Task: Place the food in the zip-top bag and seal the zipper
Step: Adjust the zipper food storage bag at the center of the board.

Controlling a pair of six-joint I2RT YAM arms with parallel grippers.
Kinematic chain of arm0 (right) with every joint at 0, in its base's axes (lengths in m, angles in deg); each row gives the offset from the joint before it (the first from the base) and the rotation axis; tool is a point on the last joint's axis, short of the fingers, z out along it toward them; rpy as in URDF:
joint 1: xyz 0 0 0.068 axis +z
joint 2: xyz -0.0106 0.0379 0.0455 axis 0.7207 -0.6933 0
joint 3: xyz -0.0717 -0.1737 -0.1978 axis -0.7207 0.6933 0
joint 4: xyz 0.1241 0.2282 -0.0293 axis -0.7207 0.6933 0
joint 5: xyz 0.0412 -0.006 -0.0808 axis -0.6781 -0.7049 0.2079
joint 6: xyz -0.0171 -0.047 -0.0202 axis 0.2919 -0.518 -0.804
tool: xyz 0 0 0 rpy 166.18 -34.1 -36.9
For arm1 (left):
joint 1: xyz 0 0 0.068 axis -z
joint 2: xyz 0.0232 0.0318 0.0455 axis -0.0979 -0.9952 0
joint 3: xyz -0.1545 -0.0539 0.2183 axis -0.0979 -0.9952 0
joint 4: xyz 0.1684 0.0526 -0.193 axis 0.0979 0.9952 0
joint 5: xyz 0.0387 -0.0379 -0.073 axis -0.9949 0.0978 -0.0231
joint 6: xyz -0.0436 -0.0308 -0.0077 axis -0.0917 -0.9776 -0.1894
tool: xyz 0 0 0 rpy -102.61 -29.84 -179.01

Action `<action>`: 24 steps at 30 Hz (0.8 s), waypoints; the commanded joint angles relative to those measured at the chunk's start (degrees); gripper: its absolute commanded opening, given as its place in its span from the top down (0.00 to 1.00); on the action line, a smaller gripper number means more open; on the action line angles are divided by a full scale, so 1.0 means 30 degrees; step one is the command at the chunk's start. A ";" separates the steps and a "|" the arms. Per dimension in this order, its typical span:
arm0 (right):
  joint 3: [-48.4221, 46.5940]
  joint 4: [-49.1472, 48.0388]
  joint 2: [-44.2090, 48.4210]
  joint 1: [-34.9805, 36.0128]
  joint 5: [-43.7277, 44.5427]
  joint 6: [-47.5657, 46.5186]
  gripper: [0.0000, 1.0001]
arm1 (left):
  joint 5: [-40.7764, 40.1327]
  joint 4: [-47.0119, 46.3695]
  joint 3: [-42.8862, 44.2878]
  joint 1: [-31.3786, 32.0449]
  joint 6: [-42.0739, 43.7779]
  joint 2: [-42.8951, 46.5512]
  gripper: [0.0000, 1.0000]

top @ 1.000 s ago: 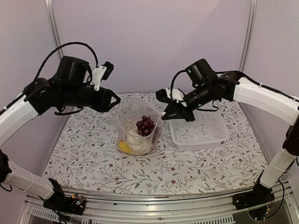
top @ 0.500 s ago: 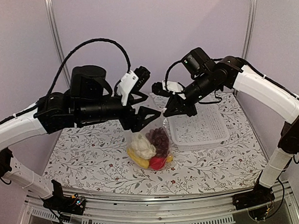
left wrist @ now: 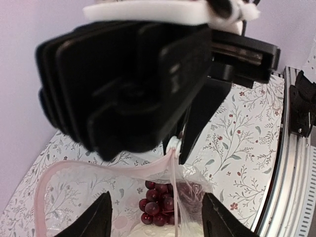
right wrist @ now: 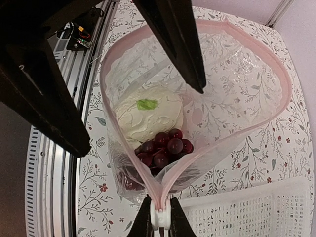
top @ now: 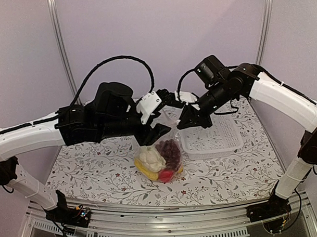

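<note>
The right gripper [right wrist: 160, 219] was clamped on the zipper [right wrist: 289, 89] at its end nearest the basket [top: 211, 140]; the bag [top: 160, 149] stood just beside the basket, its mouth gaping, with the food [top: 159, 161] piled at the bottom; the left gripper [left wrist: 158, 217] hovered over the mouth, fingers spread and holding nothing; the zipper's long axis ran away from the basket toward that free hand, which was probably better placed to take the far end.

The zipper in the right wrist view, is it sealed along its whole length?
No, the zipper spreads in a wide open loop above the cauliflower and grapes.
</note>
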 commanded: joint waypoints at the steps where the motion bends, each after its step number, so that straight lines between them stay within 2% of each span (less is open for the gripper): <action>1: 0.0373 -0.0434 0.1020 0.0074 -0.0314 0.0399 0.94 | -0.0306 0.0035 -0.0316 0.0123 0.0295 -0.0284 0.44; 7: 0.0510 -0.0611 0.1196 0.0074 -0.0436 0.0577 0.93 | -0.0032 0.0355 -0.0419 0.0069 0.0151 -0.0494 0.61; 8: 0.0535 -0.0636 0.1193 0.0064 -0.0436 0.0609 0.93 | -0.0031 0.0432 -0.0348 0.0037 0.0142 -0.0612 0.69; 10: 0.0619 -0.0688 0.1232 0.0070 -0.0437 0.0614 0.93 | -0.0096 0.0644 -0.0144 0.0020 0.0151 -0.0912 0.79; 13: 0.0860 -0.0954 0.1341 0.0074 -0.0436 0.0654 0.91 | -0.0272 0.0711 0.0097 -0.0054 0.0068 -0.1258 0.83; 19: 0.1715 -0.1891 0.1675 0.0015 -0.0349 0.1015 0.71 | -0.0621 0.0016 0.0299 -0.0098 -0.0130 -0.1371 1.00; 24: 0.2392 -0.3099 0.2042 -0.0727 -0.1279 0.1650 0.59 | -0.0993 -0.0858 0.0089 -0.0187 -0.0552 -0.0952 1.00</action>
